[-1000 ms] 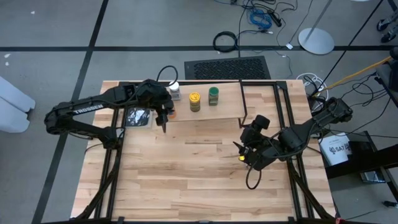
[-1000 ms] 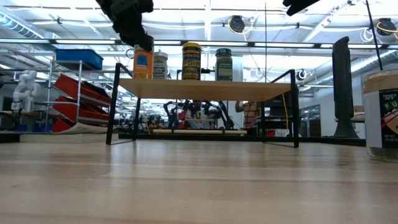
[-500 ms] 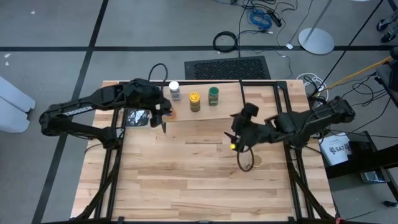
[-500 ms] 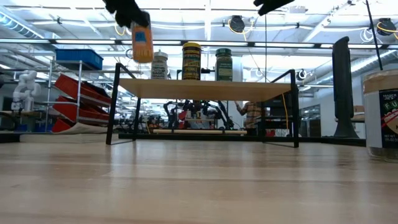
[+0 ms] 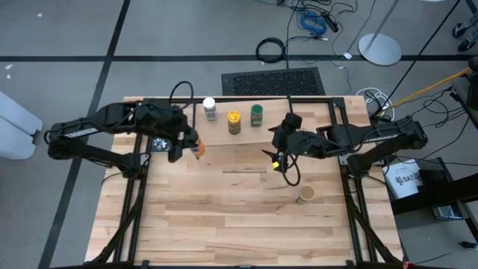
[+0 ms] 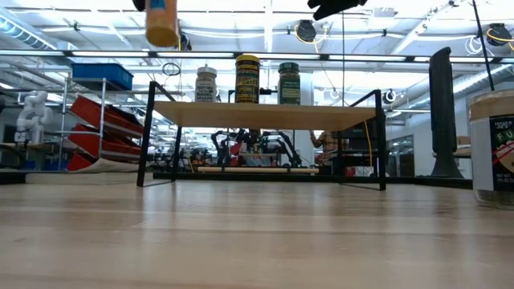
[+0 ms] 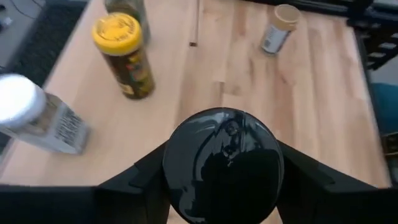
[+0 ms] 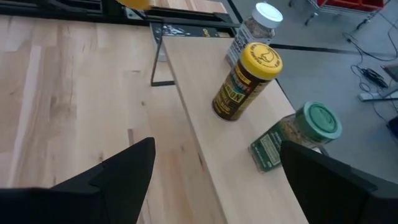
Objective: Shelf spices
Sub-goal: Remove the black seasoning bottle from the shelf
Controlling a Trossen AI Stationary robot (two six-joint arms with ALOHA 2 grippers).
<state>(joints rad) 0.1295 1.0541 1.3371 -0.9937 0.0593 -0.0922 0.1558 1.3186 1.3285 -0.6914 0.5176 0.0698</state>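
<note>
Three cylindrical jars (image 6: pixel 246 79) atop wood-plank shelf (image 6: pixel 265 115).

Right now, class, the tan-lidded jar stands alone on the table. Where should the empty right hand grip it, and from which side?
Probably from straight above, with the fingers closing across the upper body just below the lid. The tan-lidded jar is a small upright cylinder with bare table all round, so a top-down grip meets nothing. The right hand hovers open nearby.
</note>
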